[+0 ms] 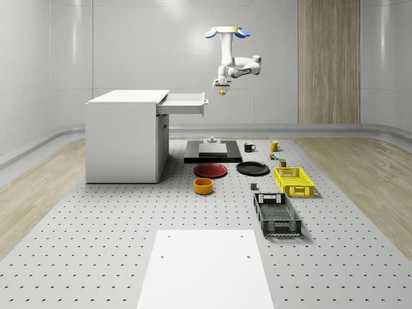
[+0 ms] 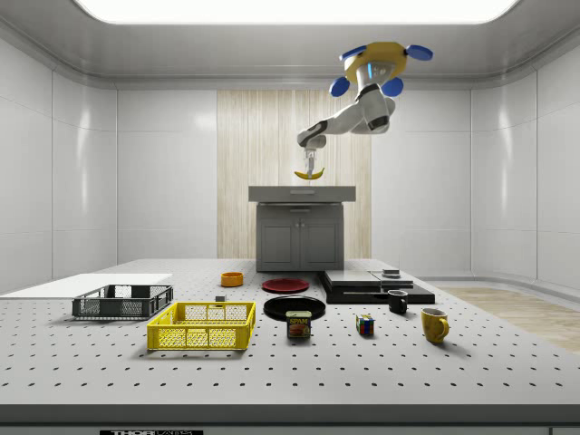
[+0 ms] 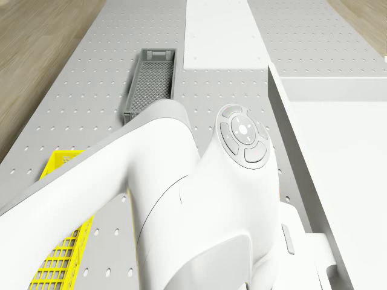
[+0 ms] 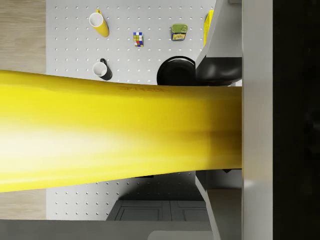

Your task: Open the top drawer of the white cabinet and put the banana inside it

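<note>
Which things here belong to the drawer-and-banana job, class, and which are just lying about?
Job: white cabinet; its open top drawer; banana in the gripper, drone hovering beside the drawer.

Lying about: yellow crate, grey crate, red plate, orange bowl, mugs.

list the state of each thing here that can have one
top drawer: pulled open
lower cabinet doors: shut
banana: held in the air, above the drawer's level
claw: shut on the banana
drone: hovering beyond the drawer's open end
</note>
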{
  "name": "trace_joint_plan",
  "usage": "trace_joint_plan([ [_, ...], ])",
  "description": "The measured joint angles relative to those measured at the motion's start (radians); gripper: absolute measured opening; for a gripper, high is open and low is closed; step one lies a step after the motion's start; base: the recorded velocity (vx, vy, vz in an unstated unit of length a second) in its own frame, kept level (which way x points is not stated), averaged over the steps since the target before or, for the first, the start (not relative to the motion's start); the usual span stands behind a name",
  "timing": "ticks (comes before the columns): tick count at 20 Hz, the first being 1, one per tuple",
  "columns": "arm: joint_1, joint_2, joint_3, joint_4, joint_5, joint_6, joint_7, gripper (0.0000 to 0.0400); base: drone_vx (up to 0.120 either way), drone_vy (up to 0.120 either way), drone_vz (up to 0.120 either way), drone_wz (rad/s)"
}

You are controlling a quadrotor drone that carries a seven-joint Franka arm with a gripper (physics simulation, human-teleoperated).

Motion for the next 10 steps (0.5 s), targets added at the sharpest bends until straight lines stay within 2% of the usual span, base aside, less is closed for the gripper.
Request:
trace_joint_plan([
  [1,0.0,0.0,0.0,0.0,0.0,0.0,0.0,0.02,-0.08,-0.12,0.08,0.0],
  [7,0.0,-0.001,0.0,0.0,-0.001,0.001,0.0,0.02,0.0,-0.12,0.0,0.0],
  [10,0.001,-0.002,0.0,0.0,-0.001,0.002,0.0,0.02,0.0,-0.12,0.12,0.0],
])
